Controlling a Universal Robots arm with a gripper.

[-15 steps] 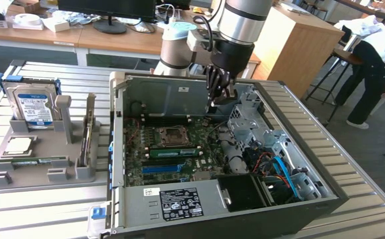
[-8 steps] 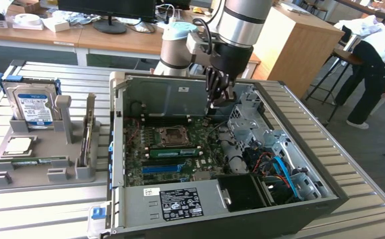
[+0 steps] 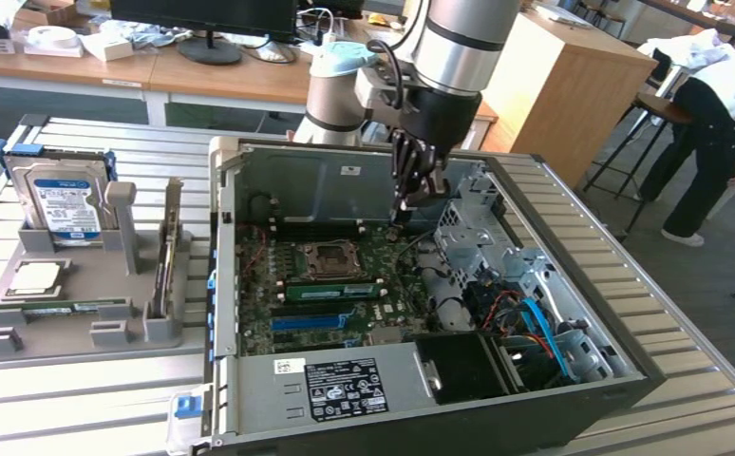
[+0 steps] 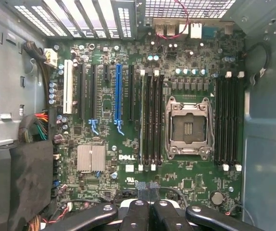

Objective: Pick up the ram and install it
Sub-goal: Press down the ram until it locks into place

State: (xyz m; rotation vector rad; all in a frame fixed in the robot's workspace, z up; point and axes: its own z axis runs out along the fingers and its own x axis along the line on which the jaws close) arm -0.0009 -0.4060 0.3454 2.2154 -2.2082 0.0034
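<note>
Gripper (image 3: 402,220) hanging inside the open case (image 3: 329,185), up near its back wall, and the fingers (image 4: 139,214) are pressed tight together with nothing pinched between them.

Now the ram (image 3: 329,290): a green stick with dark chips, standing on edge in a slot on the board (image 3: 260,313). That puts it below the gripper and off to the exterior view's left, well apart from the fingertips.

Between ram and gripper sits the CPU socket (image 3: 329,256), square and metal-framed. On the ram's other side, farther from the gripper, a blue slot (image 3: 310,321) runs parallel to it.

From the wrist we're looking straight down on the board: socket in the middle, black slots flanking it on both sides, and the gripper poised high over the lot, touching none of it.

Farther out to the exterior view's left, outside the case, a grey tray (image 3: 76,337) rests on the slatted desk (image 3: 697,313). A thin green strip (image 3: 70,307) lies along its near side; whether that is a second stick, I cannot tell. A hard drive (image 3: 66,204) stands upright at the tray's far end.

Way off to the exterior view's right of the gripper, beyond the desk, a person (image 3: 723,114) bends forward.
</note>
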